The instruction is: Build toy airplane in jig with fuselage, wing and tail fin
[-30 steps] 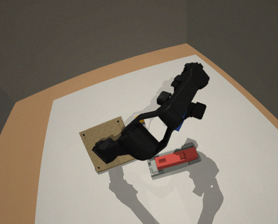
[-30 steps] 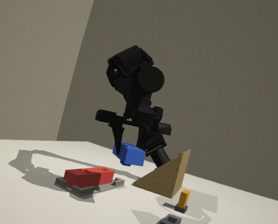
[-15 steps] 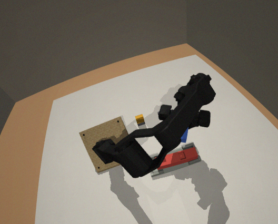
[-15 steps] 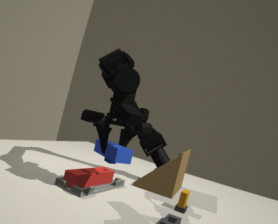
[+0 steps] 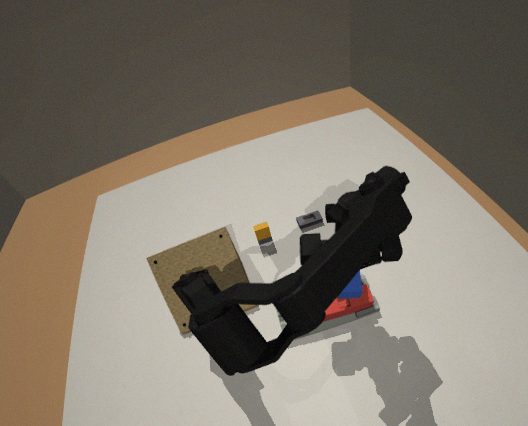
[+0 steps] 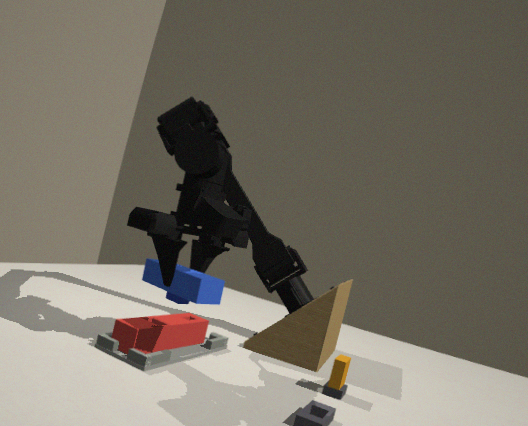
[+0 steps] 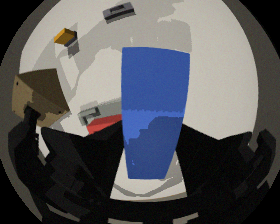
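My gripper [image 6: 183,276] [image 7: 150,123] is shut on the blue wing [image 5: 351,287] [image 6: 205,290] [image 7: 153,85]. It holds the wing in the air above the red fuselage [image 5: 365,298] [image 6: 180,332] [image 7: 103,124], with a gap between them in the exterior view. The wing's tab [image 6: 178,299] points down. The fuselage lies in the grey cradle [image 5: 330,326] [image 6: 155,359], its top sockets facing up. The orange tail fin [image 5: 263,232] [image 6: 340,372] [image 7: 66,36] stands upright in a small dark holder [image 6: 335,391]. In the top view the arm hides the fingertips and part of the fuselage.
A dark grey slotted holder [image 5: 304,223] [image 6: 312,419] [image 7: 120,17], with nothing in it, lies near the tail fin. A wooden wedge block [image 5: 205,252] [image 6: 310,327] [image 7: 36,97] stands by the arm's base, to the left of the cradle in the top view.
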Controlling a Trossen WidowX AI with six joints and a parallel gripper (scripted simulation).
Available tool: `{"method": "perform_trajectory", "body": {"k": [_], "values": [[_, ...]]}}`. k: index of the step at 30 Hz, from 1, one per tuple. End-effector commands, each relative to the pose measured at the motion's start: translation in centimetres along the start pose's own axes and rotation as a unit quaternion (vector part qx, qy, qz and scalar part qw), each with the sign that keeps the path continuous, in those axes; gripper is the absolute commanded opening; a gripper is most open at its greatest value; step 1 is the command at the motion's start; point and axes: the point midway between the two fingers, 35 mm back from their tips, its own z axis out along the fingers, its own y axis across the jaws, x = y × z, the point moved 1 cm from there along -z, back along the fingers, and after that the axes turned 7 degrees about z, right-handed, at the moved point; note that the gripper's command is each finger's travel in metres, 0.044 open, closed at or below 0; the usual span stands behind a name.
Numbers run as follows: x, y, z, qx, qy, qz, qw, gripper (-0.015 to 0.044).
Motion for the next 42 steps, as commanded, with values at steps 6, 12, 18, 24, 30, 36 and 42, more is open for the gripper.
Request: {"method": "perform_trajectory", "body": {"k": [6, 12, 18, 24, 30, 36, 42], "values": [[2.7, 0.0, 0.6, 0.003, 0.007, -0.074, 0.997, 0.0], [4.3, 0.1, 0.9, 0.004, 0.012, -0.119, 0.993, 0.0], [4.4, 0.1, 1.0, 0.004, 0.012, -0.12, 0.993, 0.0131], [4.4, 0.1, 0.9, 0.004, 0.012, -0.12, 0.993, 0.0197], [4.4, 0.1, 0.9, 0.004, 0.012, -0.12, 0.993, 0.0197], [4.4, 0.1, 1.5, 0.004, 0.012, -0.12, 0.993, 0.0197], [4.4, 0.0, 2.5, 0.004, 0.012, -0.12, 0.993, 0.0197]]}}
